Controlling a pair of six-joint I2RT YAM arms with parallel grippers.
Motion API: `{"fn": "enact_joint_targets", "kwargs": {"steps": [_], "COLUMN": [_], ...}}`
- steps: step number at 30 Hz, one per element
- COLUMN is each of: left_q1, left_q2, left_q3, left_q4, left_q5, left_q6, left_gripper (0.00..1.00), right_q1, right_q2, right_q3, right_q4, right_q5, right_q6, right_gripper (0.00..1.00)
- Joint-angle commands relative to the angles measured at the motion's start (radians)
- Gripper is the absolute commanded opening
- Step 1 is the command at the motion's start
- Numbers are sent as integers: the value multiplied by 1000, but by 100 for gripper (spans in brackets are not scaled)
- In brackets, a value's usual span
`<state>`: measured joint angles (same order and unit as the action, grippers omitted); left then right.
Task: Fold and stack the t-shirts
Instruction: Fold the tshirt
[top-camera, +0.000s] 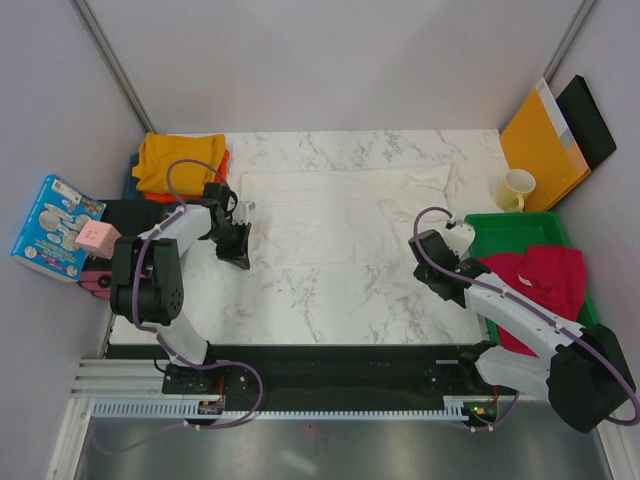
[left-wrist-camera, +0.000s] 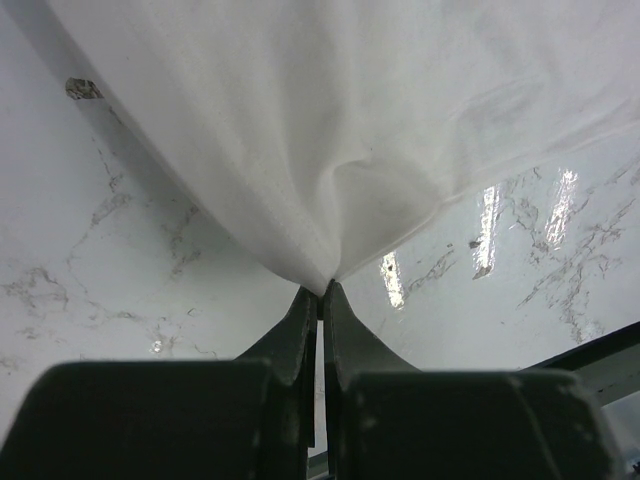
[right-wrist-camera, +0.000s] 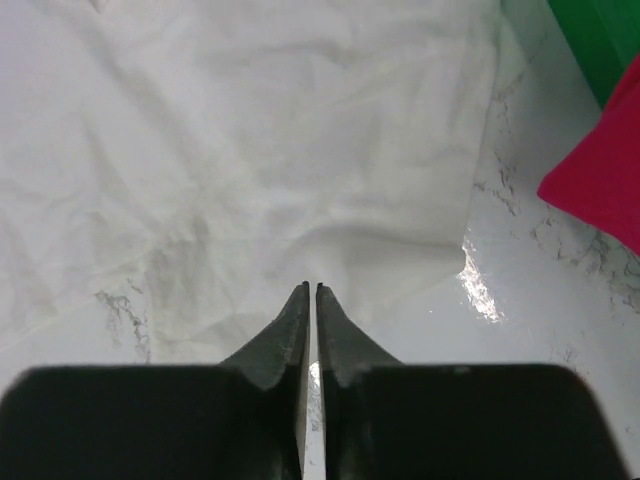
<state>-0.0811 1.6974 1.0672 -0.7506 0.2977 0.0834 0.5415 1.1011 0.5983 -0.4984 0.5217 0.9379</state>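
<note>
The white t-shirt (top-camera: 340, 215) lies spread across the table (top-camera: 330, 300). Only the left wrist view shows the left gripper (left-wrist-camera: 320, 290) pinching its edge tight. The right gripper (right-wrist-camera: 312, 288) is closed at the shirt's edge; I cannot tell if it grips. Only the top view shows the blue box (top-camera: 55, 225), and its writing is too small to read.

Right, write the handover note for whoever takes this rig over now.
Left gripper: jaws shut on the white t-shirt, its left edge pinched up.
Right gripper: jaws shut at the shirt's right end; grip on cloth unclear.
Mustard t-shirt sits on the orange t-shirt, far left, apparently folded. Crimson t-shirt lies crumpled in the green tray.
Done: that pile. Left: fold white, then crimson, stack both.
</note>
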Motion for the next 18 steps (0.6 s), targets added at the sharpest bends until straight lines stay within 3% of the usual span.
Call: {"fn": "enact_joint_targets", "kwargs": {"steps": [1,7,18], "left_q1": [-3,-3,-3], "left_q2": [8,1,19], "left_q3": [34,34,40], "left_q4": [2,0,0], "left_q5": [35,31,41], "left_q6": [21,22,16], "left_gripper": [2,2,2], "right_q1": [8,6,8], "right_q2": [48,71,65], "right_q3": [69,-20,-118], "right_q4": [-29,3,38], "right_q5": [20,0,-22], "right_q6": [-30,33,56], "right_gripper": [28,45,44]}}
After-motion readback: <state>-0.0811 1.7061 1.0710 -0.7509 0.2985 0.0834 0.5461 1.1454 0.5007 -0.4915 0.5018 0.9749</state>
